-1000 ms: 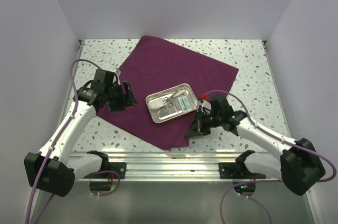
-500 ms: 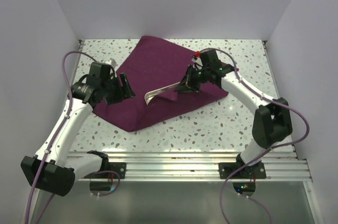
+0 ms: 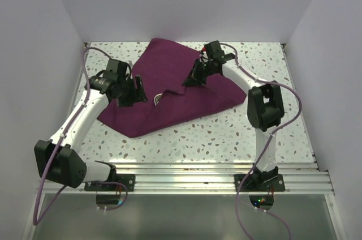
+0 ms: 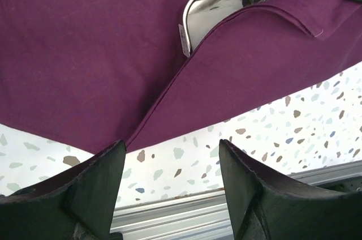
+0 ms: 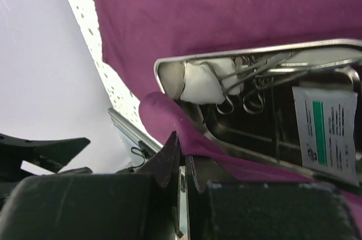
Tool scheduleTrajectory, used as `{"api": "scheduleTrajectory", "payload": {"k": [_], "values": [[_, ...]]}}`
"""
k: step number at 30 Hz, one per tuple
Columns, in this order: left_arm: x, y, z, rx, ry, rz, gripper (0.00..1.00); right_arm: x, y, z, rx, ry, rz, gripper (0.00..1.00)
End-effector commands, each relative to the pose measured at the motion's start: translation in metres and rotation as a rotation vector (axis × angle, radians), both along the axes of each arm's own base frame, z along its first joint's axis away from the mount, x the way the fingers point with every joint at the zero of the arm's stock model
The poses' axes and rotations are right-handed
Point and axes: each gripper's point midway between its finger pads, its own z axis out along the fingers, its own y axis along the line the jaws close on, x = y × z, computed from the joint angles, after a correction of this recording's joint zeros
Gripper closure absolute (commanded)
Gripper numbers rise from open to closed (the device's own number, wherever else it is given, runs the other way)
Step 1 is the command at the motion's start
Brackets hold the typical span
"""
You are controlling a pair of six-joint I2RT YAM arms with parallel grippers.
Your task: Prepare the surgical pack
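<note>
The surgical pack [image 3: 169, 64] is a big sheet of soft, matte maroon-purple cloth lying on the far half of the speckled white tabletop [image 3: 226, 132], between my two arms. From above, its long axis runs roughly left to right. One corner points at the back wall and a rounded fold bulges toward the near left.

A flap of the cloth is doubled over a shiny steel tray [image 4: 226, 8] with rounded corners and a rolled rim. In the top view only one corner of the tray peeks out from under the hemmed edge.

My right wrist camera looks under the flap. In the tray I can see a wad of white gauze [image 5: 201, 84], thin steel instruments with ring handles [image 5: 243, 90], and a flat white packet with a green band [image 5: 325, 132].

The right jaws are pressed together, pinching a fold of the pack's cloth and holding it raised above the tray, over the middle of the drape.

The left jaws are spread wide and hold nothing. They hover over the pack's left side, and between them I see the cloth's edge and bare tabletop.
</note>
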Motion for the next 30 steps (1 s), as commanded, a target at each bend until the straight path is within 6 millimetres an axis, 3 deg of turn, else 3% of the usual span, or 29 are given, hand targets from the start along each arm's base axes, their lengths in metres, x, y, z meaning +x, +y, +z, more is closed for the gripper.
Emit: {"api": "scheduleTrajectory", "payload": {"k": [1,12,16,21,26,30], "values": [[0.019,-0.006,0.005,0.000,-0.048,-0.041,0.29,0.018,0.009,0.010,0.043,-0.016,0.013,0.99],[0.039,-0.007,-0.018,0.028,0.005,-0.052,0.29,0.055,0.016,-0.014,0.098,0.030,-0.016,0.86],[0.042,-0.011,-0.025,0.015,0.024,-0.061,0.29,0.062,0.011,-0.023,0.099,0.038,-0.031,0.74],[0.046,-0.012,-0.030,0.017,0.038,-0.065,0.29,0.065,0.011,-0.034,0.076,0.035,-0.006,0.68],[0.047,-0.010,-0.032,0.032,0.051,-0.064,0.29,0.075,0.011,-0.028,0.077,-0.023,0.006,0.63],[0.048,-0.001,-0.032,0.046,0.058,-0.045,0.29,0.079,0.006,-0.009,-0.012,-0.185,0.087,0.61]]}}
